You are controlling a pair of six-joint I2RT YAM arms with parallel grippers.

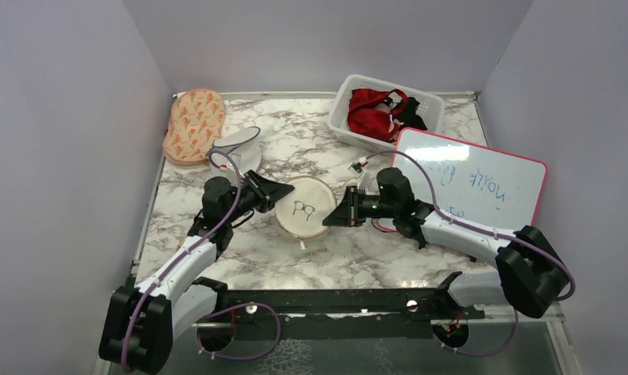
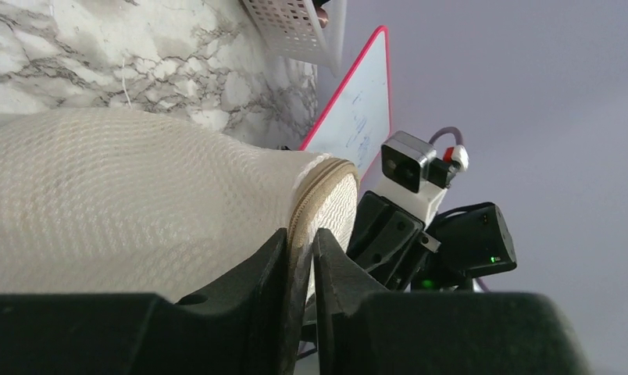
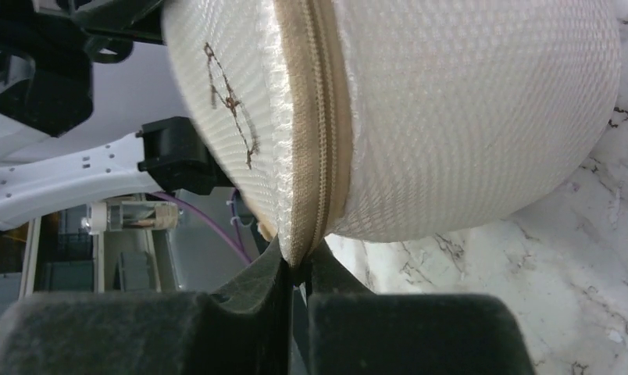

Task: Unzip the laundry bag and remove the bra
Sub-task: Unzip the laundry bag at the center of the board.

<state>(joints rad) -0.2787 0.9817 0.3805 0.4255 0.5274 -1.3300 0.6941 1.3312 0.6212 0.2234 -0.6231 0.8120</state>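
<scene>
Right pincer [image 3: 295, 269] nips laundry bag [image 3: 467, 117]; unclear overhead.

Soft, even light; the marble table [image 1: 373, 258] is bright without glare, and shadows under the arms are faint. The top view is slightly soft. Wrist views show the weave of the laundry bag [image 3: 467, 117] crisply, while the left gripper [image 2: 299, 254] and right gripper [image 3: 295, 269] are near-featureless black.
</scene>
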